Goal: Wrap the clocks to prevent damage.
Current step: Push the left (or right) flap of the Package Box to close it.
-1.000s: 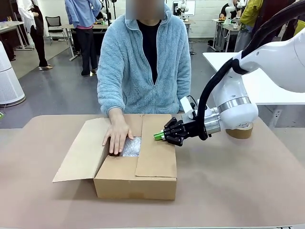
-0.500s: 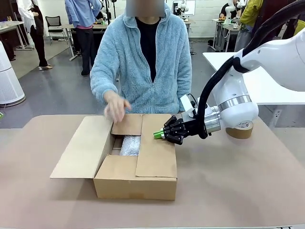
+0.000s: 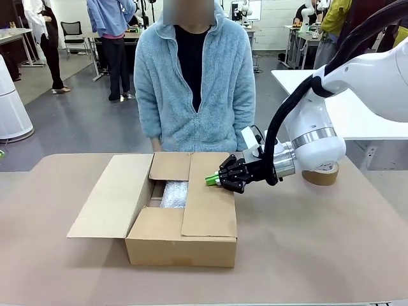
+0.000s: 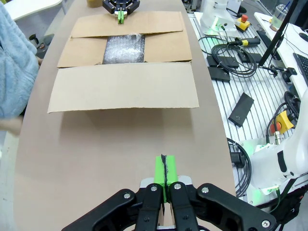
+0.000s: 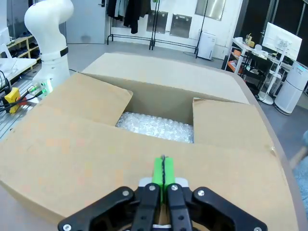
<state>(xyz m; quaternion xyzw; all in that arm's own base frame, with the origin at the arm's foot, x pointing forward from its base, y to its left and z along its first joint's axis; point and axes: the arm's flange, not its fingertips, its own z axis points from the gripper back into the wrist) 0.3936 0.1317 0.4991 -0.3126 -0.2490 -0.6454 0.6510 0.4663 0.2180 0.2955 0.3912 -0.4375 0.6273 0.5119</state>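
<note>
Right wrist view: the wrapped clocks [image 5: 156,127] lie in the box [image 5: 72,144] at 12 o'clock from the right tool [image 5: 163,174], the nearer one, pressed together and holding nothing.

- Bright, even indoor light from overhead; shadows are soft throughout.
- Front view: sharp up close. A faint, short shadow lies under the carton [image 3: 182,245] on the table [image 3: 306,255]. The right arm's white shell [image 3: 376,76] is close to blown out.
- Right wrist view: small glints on the bubble-wrapped clocks [image 5: 156,127]; a smeared, blurred patch at the right edge.
- Both wrist views: wide-angle bowing, so straight table edges curve toward the borders.
- Left wrist view: the person's sleeve [image 4: 14,67] at the left edge is soft, with a pale blur below it.
</note>
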